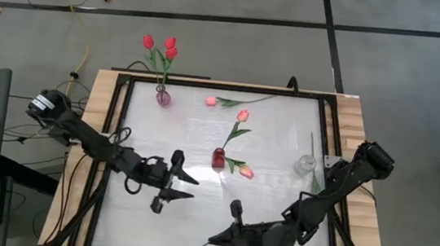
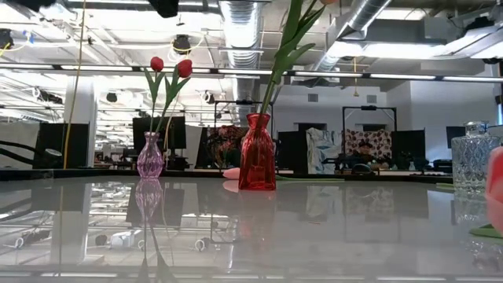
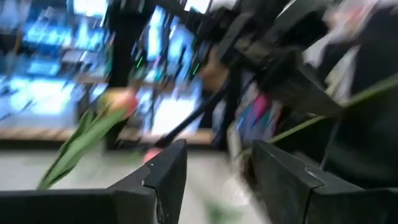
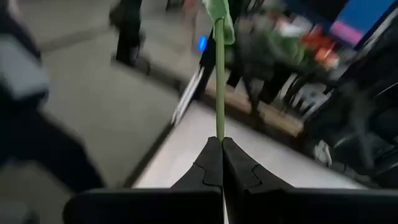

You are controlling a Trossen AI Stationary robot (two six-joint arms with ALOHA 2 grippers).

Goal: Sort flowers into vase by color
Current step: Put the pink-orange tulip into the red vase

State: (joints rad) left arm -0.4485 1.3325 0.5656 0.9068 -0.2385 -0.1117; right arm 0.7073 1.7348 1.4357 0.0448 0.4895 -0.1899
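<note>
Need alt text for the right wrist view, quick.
The right gripper is shut on a thin green flower stem that runs straight away from its fingertips, over the table edge; the background is blurred.

I can read no text, label, brand, number or sign anywhere around me: not on the table, the vases, my arms, or the room behind.

My right gripper [image 4: 221,146] pinches a green stem [image 4: 219,87] whose head runs off the frame's top. In my left wrist view, a tulip [image 3: 118,102] smears into blur. Low down, a pink head [image 2: 495,189] gets cut by the edge.
</note>
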